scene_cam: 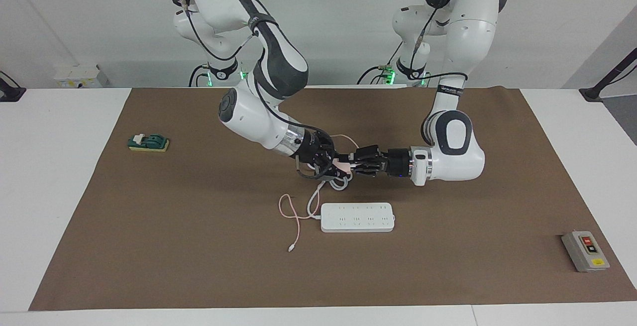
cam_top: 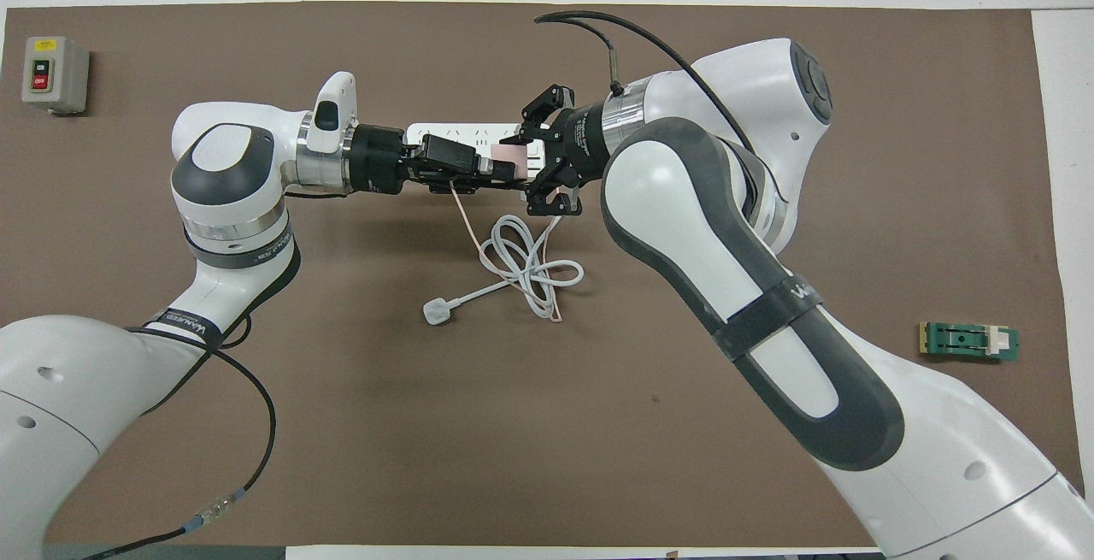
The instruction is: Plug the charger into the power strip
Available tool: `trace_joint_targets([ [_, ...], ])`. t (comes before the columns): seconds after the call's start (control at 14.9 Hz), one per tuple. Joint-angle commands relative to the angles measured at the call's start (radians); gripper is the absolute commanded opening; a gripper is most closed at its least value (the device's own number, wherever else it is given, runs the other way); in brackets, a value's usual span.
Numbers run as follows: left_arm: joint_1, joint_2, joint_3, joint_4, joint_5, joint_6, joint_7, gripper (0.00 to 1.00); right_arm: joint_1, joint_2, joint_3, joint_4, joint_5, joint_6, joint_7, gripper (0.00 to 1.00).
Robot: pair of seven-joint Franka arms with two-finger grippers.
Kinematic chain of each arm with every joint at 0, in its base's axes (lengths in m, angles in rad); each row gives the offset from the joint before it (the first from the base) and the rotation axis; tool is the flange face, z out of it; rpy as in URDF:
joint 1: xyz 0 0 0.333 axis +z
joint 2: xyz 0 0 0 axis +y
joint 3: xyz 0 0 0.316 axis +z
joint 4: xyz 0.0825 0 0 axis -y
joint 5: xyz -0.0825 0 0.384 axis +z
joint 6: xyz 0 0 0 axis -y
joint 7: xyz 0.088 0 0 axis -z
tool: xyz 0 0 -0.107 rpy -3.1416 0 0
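The pale-pink charger [scene_cam: 343, 165] is in the air between my two grippers, over the coiled grey-white cord [scene_cam: 339, 182]; it also shows in the overhead view [cam_top: 510, 156]. My right gripper [scene_cam: 332, 164] is shut on the charger. My left gripper [scene_cam: 354, 165] points straight at it from the left arm's end and reaches its other face. The thin pink cable [scene_cam: 294, 222] hangs down and trails on the mat beside the power strip [scene_cam: 357, 217]. The power strip lies flat, farther from the robots than the grippers, and is partly hidden in the overhead view [cam_top: 461, 129].
A white three-pin plug [cam_top: 436, 313] and its thick cord [cam_top: 523, 268] lie nearer to the robots than the strip. A grey button box [scene_cam: 585, 251] sits at the left arm's end. A green block [scene_cam: 148, 142] sits at the right arm's end.
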Motion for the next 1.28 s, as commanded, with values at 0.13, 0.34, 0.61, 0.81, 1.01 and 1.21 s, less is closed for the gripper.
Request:
trace_joint_targets([
  [0.13, 0.008, -0.026, 0.005, -0.017, -0.019, -0.007, 0.003, 0.00, -0.002, 0.005, 0.000, 0.002, -0.029, 0.008, 0.057, 0.37],
  [0.34, 0.014, -0.028, 0.008, -0.006, -0.008, -0.013, 0.001, 0.00, -0.006, 0.003, 0.000, 0.005, -0.051, -0.001, 0.064, 1.00],
  [0.61, 0.065, -0.069, 0.010, 0.000, 0.055, -0.051, -0.004, 0.00, -0.030, 0.006, -0.008, 0.034, -0.046, -0.025, 0.065, 1.00],
  [0.81, 0.121, -0.115, 0.011, 0.020, 0.248, -0.059, 0.039, 0.00, -0.110, -0.004, -0.009, 0.070, -0.057, -0.109, 0.061, 1.00],
  [1.01, 0.174, -0.126, 0.013, 0.092, 0.424, -0.126, 0.056, 0.00, -0.191, -0.020, -0.009, 0.092, -0.124, -0.163, 0.048, 1.00],
  [1.21, 0.203, -0.138, 0.011, 0.190, 0.666, -0.172, 0.065, 0.00, -0.248, -0.047, -0.011, 0.091, -0.178, -0.208, -0.045, 1.00],
])
